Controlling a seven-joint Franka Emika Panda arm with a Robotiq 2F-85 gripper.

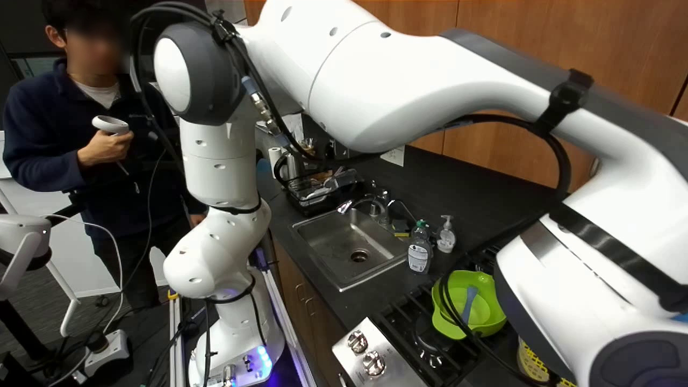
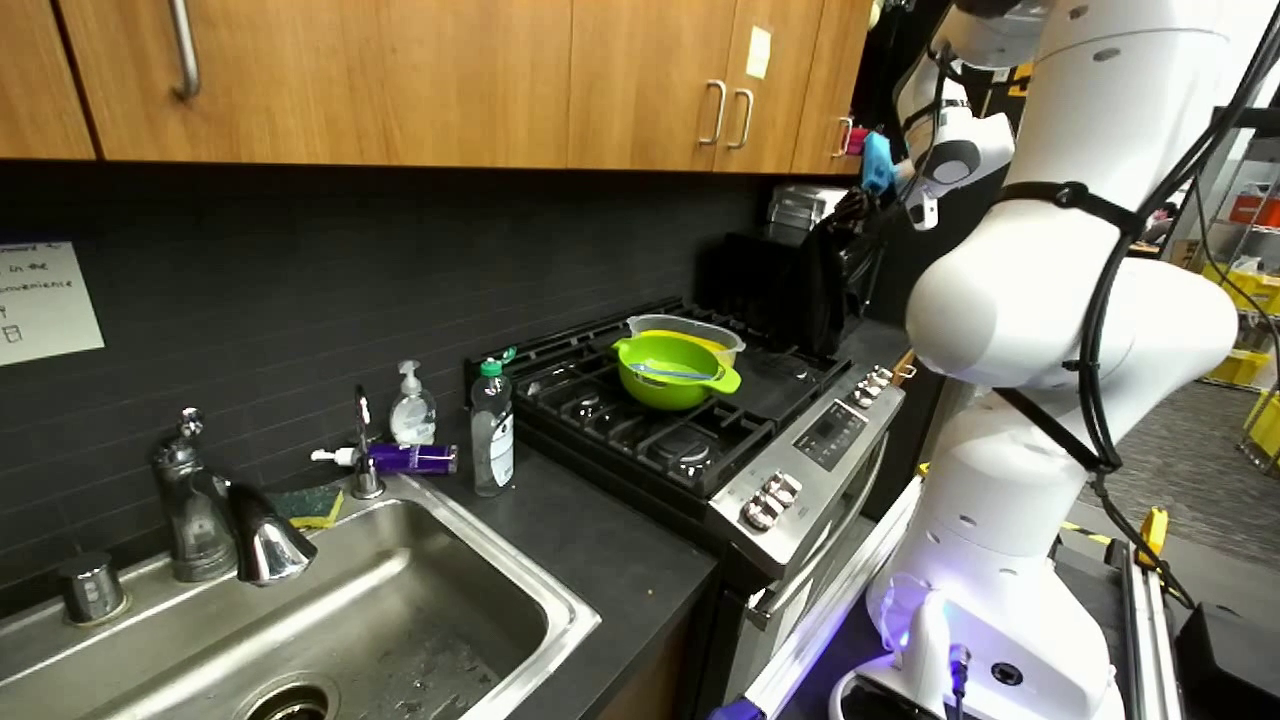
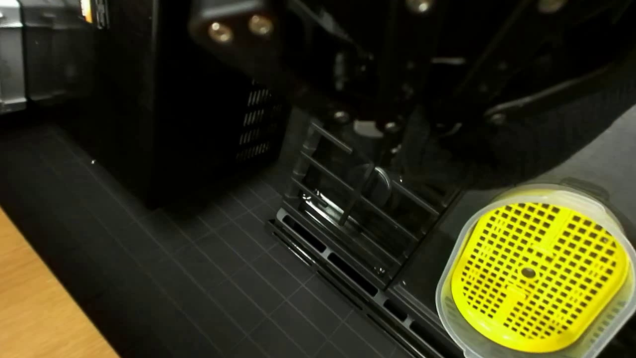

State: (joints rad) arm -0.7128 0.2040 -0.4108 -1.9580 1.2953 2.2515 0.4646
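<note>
"Two fingertips, no daylight between them that I can make out, so I'd call that black metal gripper (image 3: 392, 141) pinched together. What's it got?"

"Looks like a limp black cloth (image 2: 823, 288) to me. It drapes right under the gripper in an exterior view, and the wrist view has a dark, soft-edged mass hugging the fingers. Pads are lost in the murk, so no idea on the exact grip point."

"Fair. How'd you rate it for handling?"

"Easy-ish, my guess: light, floppy, not slick, nothing to break. Only catch, it'd swing and fold, and a loose tail could snag. I'd take an edge or corner, with a decent fold between the pads rather than a few threads."

"And around it?"

"Near the gripper, a black boxy appliance with slotted vents (image 3: 254, 127); can't tell if the cloth touches it. Below, a black metal stove grate (image 3: 328, 172). Lower and off to one side, a clear plastic tub (image 3: 453, 318) with a yellow perforated insert (image 3: 526, 308) inside. Farther out, a lime-green plastic bowl (image 2: 655, 392) with a blue utensil (image 2: 665, 373) in it. Way beyond that, a stainless-steel sink (image 2: 565, 608)."
</note>
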